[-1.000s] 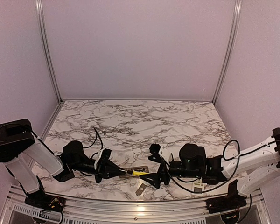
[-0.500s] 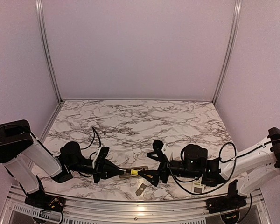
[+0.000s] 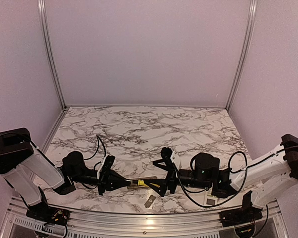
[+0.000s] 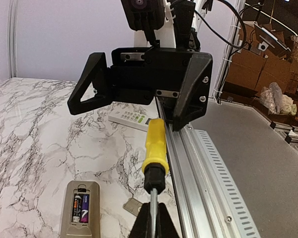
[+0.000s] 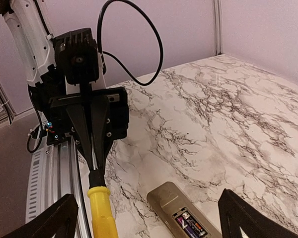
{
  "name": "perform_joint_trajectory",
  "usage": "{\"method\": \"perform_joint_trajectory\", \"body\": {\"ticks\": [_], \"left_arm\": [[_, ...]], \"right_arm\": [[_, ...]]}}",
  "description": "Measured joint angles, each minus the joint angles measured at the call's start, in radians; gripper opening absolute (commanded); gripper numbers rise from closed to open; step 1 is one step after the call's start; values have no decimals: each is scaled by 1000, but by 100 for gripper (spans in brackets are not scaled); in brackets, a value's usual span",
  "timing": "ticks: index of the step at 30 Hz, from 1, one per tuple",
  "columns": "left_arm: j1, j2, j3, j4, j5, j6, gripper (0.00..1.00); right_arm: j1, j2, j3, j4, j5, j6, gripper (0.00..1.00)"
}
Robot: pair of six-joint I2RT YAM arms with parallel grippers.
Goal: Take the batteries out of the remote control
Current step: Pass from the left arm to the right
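**Batteries in the remote, none out yet**

I had the L fingers (image 4: 164,228) clenched on the metal shaft of the screwdriver (image 4: 155,144), w/ its yellow handle pointing toward the R arm. The R fingers (image 5: 248,218) stood released and spread wide. The handle's end sat in the gap btwn them, nearer one side; I couldn't tell whether it touched. The remote (image 5: 166,197) lay back-up on the marble surface (image 4: 35,129), compartment open, just beside the screwdriver shaft on the side away from the near rail. The batteries (image 4: 82,208) sat side by side inside that compartment; I made out one dark and one blue-purple. A grey cover plate (image 4: 133,206) lay flat btwn remote and rail, partly behind the shaft. A white remote (image 4: 134,119) lay farther off, under the R arm.
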Motion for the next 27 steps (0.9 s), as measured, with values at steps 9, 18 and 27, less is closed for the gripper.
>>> {"method": "perform_joint_trajectory", "body": {"ticks": [9,18,27], "left_arm": [[0,-8,-5,1,-4,-6,0],[0,-8,-22,8,-16,-27,0],[2,-24,-55,11,-46,-51,0]], "right_arm": [[0,29,14,31,-16,0,94],[0,103,35,82,-95,12,83],[0,177,60,160,-169,20,80]]}}
